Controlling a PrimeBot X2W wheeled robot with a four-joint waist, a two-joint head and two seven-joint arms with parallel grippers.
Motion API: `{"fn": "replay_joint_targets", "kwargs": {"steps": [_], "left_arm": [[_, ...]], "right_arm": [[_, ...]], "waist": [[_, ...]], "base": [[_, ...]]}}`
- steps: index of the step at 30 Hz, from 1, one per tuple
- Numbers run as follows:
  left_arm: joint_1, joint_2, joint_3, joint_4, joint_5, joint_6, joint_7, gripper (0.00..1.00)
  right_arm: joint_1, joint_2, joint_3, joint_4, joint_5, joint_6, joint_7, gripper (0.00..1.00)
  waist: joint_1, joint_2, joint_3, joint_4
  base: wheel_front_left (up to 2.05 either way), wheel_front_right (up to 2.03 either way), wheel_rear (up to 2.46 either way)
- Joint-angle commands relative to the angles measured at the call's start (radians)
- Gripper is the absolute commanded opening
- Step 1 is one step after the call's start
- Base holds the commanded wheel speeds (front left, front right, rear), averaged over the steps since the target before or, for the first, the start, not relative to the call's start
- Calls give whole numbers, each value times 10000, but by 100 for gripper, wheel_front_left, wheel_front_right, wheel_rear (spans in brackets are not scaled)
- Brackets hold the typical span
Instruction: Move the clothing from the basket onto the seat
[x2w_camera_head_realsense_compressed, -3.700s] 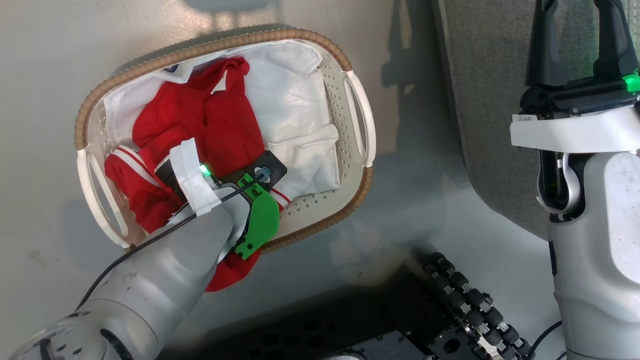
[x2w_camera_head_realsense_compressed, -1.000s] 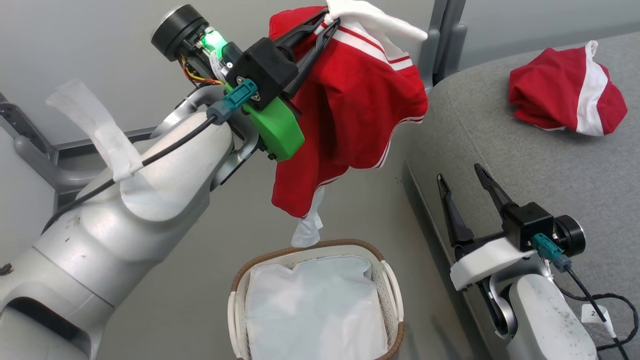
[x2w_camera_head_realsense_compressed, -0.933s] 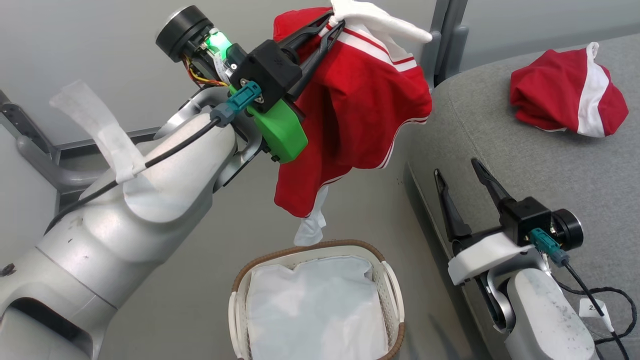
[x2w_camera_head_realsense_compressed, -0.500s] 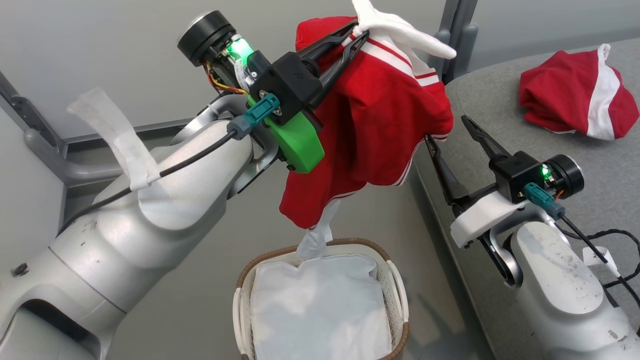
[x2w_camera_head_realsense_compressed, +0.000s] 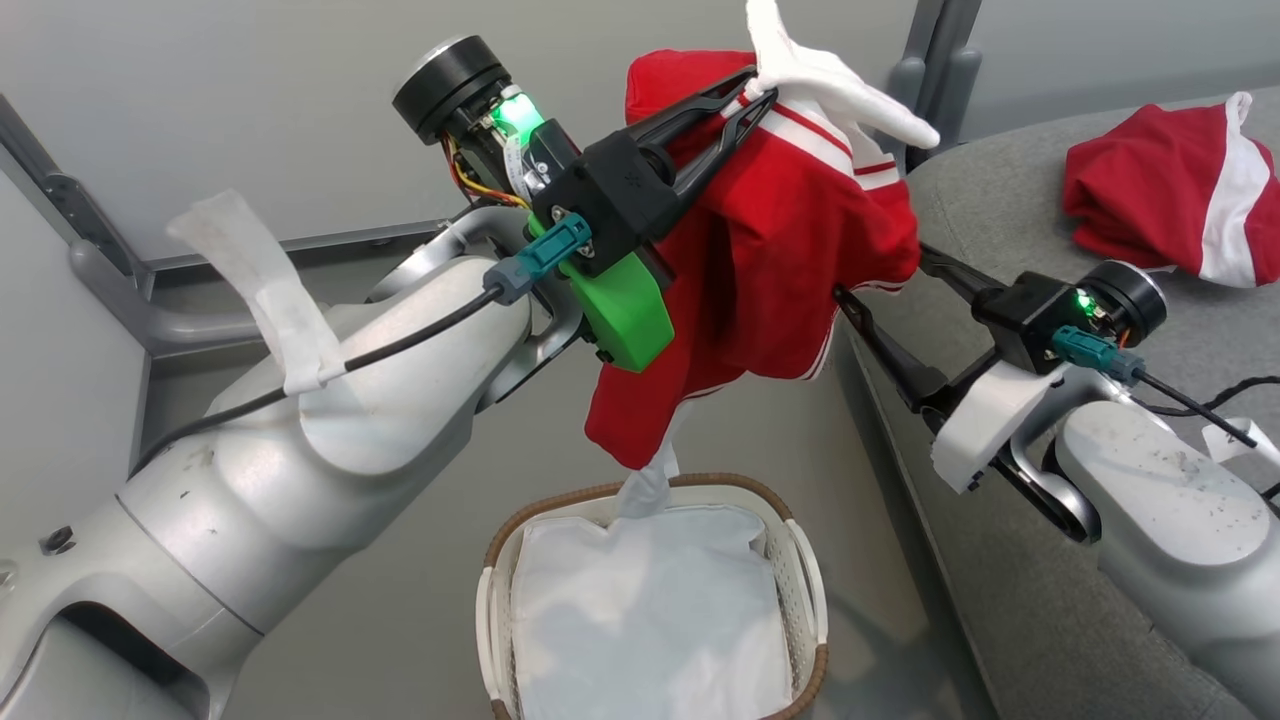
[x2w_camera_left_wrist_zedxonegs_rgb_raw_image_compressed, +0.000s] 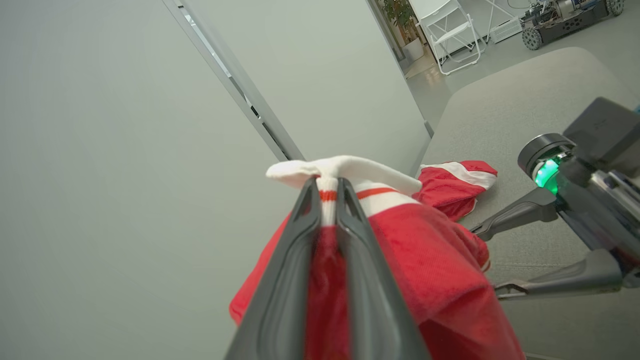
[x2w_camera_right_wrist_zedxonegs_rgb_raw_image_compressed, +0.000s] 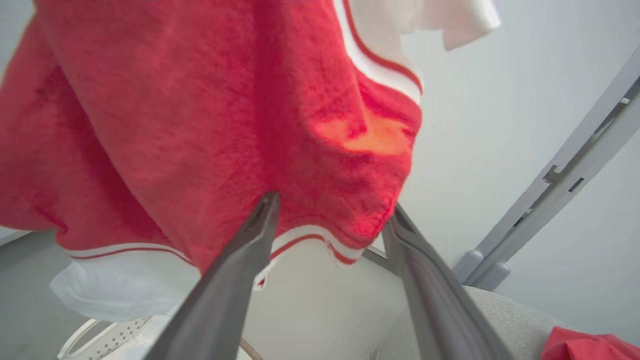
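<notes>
The robot's left arm rises from the lower left of the head view, its pale forearm angled up and forward. The left gripper (x2w_camera_head_realsense_compressed: 745, 100) is pinched narrow on the striped white trim of a bright red soft sports garment (x2w_camera_head_realsense_compressed: 770, 260). This garment hangs in the air above the oval white perforated plastic basket (x2w_camera_head_realsense_compressed: 805, 600) with a brown woven rim, just beside the rounded edge of the large grey fabric-upholstered seat (x2w_camera_head_realsense_compressed: 1000, 200). The right arm reaches in from the lower right across the seat's edge. The right gripper (x2w_camera_head_realsense_compressed: 878, 272) is spread wide, its two dark fingers pointing at the garment's lower hem, which dips between the tips in the right wrist view; I cannot tell whether they touch it. A white end dangles down to the basket's white liner cloth (x2w_camera_head_realsense_compressed: 650, 620), contact unclear. A second red-and-white crumpled garment (x2w_camera_head_realsense_compressed: 1160, 190) lies on the seat, running to the picture's right edge. The basket's near end is cut off below.
</notes>
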Motion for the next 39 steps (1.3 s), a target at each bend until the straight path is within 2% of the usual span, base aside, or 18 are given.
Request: {"fn": "replay_joint_targets", "kwargs": {"steps": [1, 7, 11, 13, 15, 22, 36, 37, 38, 39], "left_arm": [[82, -39, -5, -26, 4, -45, -35, 0], [69, -72, -73, 37, -82, -41, -33, 0], [58, -29, -87, 109, -132, -43, -45, 0], [60, -20, -84, 135, -142, -28, -55, 0], [70, -30, -83, 146, -166, -20, -65, 0], [162, 33, -20, 212, -237, 33, -72, 0], [1042, 175, 358, 982, -1019, 93, -126, 0], [1155, 158, 425, 1017, -1072, 99, -137, 27], [1259, 135, 495, 1051, -1136, 110, -142, 39], [1373, 108, 604, 1077, -1198, 133, -140, 62]], "right_arm": [[-242, -156, 502, -124, 301, -14, -16, 100], [-1229, -680, 2178, -679, 1373, -14, -16, 100], [-1572, -739, 2443, -829, 1747, -14, -16, 100], [-1649, -635, 2523, -711, 1811, -14, -16, 40], [-1730, -550, 2632, -569, 1816, -14, -16, 0], [-1815, -341, 2550, -209, 1669, -15, -16, 0], [-1264, 107, 236, -238, 494, -15, -15, 0], [-1240, 155, 10, -270, 346, -15, -15, 0], [-1214, 185, -186, -289, 251, -15, -15, 0], [-1157, 228, -392, -315, 111, -15, -15, 0]], "waist": [[1, 0, 10, 10], [1, 0, 72, 34], [1, 0, 125, 28], [1, 0, 147, 28], [1, 0, 173, 41], [1, 0, 268, 92], [1, 0, 369, 34], [1, 0, 381, 36], [1, 0, 388, 41], [1, 0, 397, 47]], "base": [[0, 0, 0], [0, 0, 0], [0, 0, 0], [0, 0, 0], [0, 0, 0], [0, 0, 0], [0, 0, 0], [0, 0, 0], [0, 0, 0], [0, 0, 0]]}}
